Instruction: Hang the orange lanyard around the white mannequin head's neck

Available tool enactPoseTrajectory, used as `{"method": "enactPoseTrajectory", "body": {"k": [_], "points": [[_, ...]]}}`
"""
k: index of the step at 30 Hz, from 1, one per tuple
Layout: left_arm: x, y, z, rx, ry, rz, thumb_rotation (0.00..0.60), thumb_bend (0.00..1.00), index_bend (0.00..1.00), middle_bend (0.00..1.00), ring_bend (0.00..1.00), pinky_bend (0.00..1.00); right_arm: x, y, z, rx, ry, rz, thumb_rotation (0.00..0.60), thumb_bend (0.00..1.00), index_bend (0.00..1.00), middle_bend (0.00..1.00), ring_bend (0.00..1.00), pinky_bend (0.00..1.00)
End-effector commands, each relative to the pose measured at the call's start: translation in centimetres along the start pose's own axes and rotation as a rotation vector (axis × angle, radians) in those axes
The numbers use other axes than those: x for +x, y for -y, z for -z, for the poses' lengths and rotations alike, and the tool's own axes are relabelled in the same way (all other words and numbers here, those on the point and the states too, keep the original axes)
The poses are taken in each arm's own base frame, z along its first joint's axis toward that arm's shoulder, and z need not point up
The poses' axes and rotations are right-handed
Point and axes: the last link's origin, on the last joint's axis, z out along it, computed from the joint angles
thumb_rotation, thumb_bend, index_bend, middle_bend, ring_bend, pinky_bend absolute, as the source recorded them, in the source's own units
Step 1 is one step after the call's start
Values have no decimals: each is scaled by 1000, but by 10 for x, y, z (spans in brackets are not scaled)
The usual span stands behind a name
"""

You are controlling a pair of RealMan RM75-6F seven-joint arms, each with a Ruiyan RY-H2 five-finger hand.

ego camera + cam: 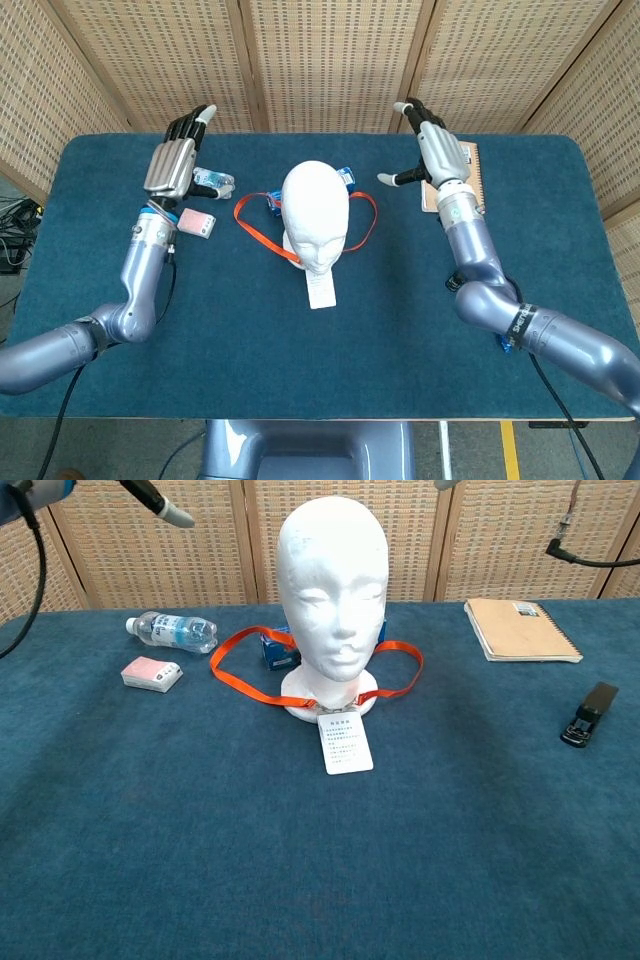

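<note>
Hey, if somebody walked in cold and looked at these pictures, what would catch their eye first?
The white mannequin head standing mid-table, with the orange lanyard looped around its base and lying on the blue cloth, its white card in front. Next, the two raised open hands, left hand and right hand, hovering either side of it, holding nothing.
</note>
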Motion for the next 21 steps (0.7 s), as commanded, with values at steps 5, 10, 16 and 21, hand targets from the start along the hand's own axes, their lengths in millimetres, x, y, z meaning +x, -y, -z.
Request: {"method": "enactPoseTrajectory", "body": {"k": [5, 10, 16, 21], "points": [[19, 47, 63, -13, -20, -175, 600, 0, 0, 0, 0, 0, 19, -41, 52, 14, -34, 178, 600, 156, 86, 257, 100, 5], [26, 78, 114, 34, 0, -319, 600, 0, 0, 0, 0, 0, 16, -70, 88, 5, -25, 300, 600, 453, 1, 631, 495, 448], [31, 103, 179, 170, 3, -348, 600, 0, 0, 0, 0, 0, -9, -90, 131, 26, 53, 375, 600, 705, 2, 718, 561, 611], [30, 129, 221, 278, 10, -369, 600, 0, 0, 0, 0, 0, -39, -100, 153, 79, 161, 465, 600, 733, 1, 719, 562, 615]]}}
